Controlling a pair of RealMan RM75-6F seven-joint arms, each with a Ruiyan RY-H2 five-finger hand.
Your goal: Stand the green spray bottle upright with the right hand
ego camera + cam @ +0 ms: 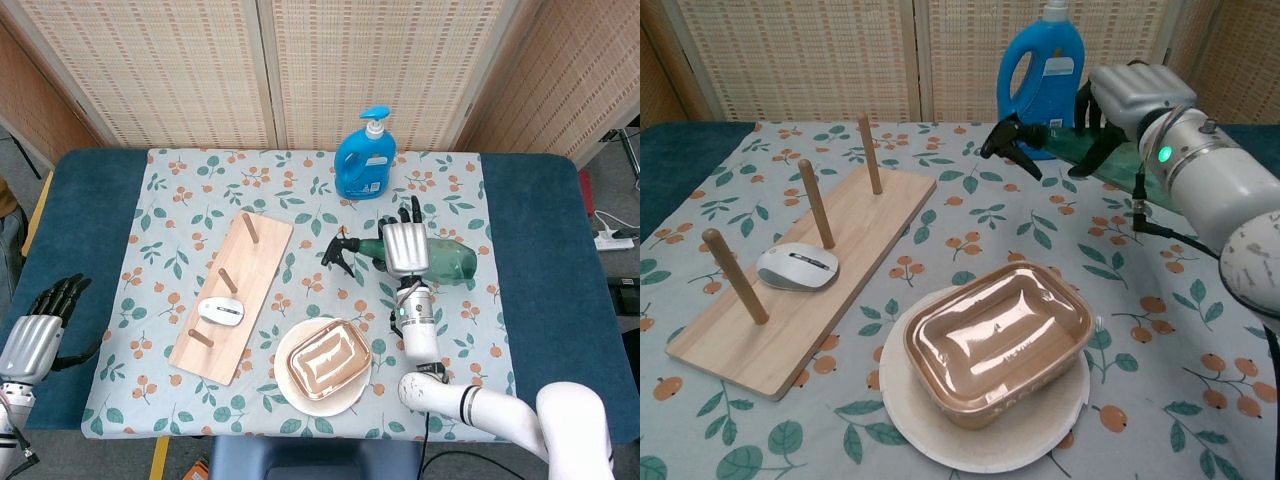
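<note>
My right hand [405,246] [1133,92] grips the green spray bottle [452,259] around its neck and holds it off the table, tilted with the nozzle end up. Its black trigger nozzle [339,251] [1010,136] points left; the green body runs right behind the hand and is mostly hidden in the chest view. The bottle hangs over the floral cloth [300,210], in front of the blue detergent bottle [364,160] [1041,88]. My left hand [38,328] hangs off the table's left edge with its fingers apart, holding nothing.
A wooden peg board [260,250] [880,215] with three pegs lies left of centre, a white mouse [221,312] [797,266] on it. A brown lidded container [326,360] [998,340] sits on a white plate [290,375] [902,400] at the front.
</note>
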